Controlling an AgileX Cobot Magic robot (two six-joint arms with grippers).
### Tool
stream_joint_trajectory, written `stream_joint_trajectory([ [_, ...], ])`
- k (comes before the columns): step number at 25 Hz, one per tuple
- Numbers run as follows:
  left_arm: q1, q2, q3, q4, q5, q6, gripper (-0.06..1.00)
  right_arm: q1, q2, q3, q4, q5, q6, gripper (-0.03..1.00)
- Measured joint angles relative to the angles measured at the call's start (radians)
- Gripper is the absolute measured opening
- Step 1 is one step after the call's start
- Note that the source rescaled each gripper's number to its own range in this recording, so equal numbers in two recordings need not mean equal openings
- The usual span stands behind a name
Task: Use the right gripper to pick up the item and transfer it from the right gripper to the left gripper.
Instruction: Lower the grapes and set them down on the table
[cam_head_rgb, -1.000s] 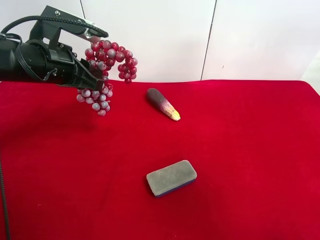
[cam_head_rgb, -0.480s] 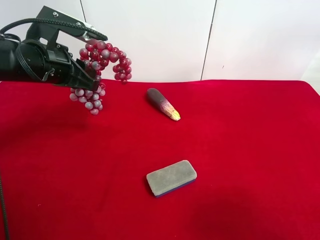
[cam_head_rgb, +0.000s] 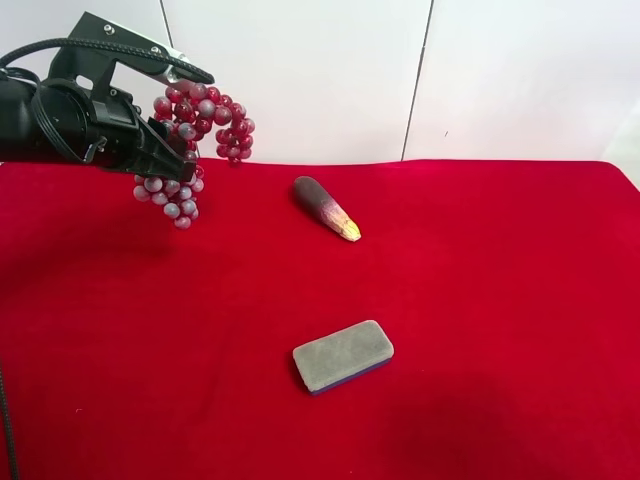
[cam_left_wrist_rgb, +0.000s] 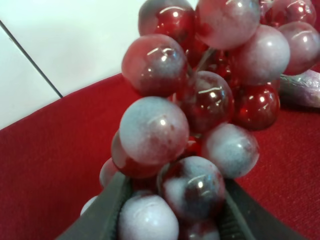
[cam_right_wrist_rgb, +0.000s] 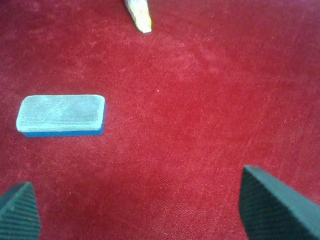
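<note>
The left gripper (cam_head_rgb: 168, 158) pinches the bunch of grapes (cam_head_rgb: 200, 112) at its middle, so both ends droop clear above the far left of the red cloth (cam_head_rgb: 480, 300). The right gripper (cam_right_wrist_rgb: 145, 210) hangs spread and empty near the sponge (cam_right_wrist_rgb: 61, 115); the handover looks done.

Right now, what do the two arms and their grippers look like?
The left gripper ends a thick black cylindrical arm, with a looping black cable and a black top bar tipped in grey. Its wrist view shows dark grey fingers. Of the right gripper only two dark fingertips show, wedge-shaped with a fine ribbed texture; its arm is out of view.
</note>
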Motion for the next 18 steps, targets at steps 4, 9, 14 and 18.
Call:
stream_joint_trajectory([
  [4,0.000,0.000,0.000,0.000,0.000,0.004,0.01,0.000,0.000,0.000,-0.001,0.000,0.000,0.71],
  [9,0.000,0.000,0.000,-0.001,0.067,-0.056,0.01,0.000,0.000,0.000,-0.001,0.000,0.000,0.71],
  [14,0.000,0.000,0.000,-0.001,0.060,-0.071,0.01,0.000,0.000,0.000,-0.001,0.000,0.000,0.71],
  [18,0.000,0.000,0.000,-0.001,0.060,-0.071,0.01,0.000,0.000,0.000,-0.001,0.000,0.000,0.71],
])
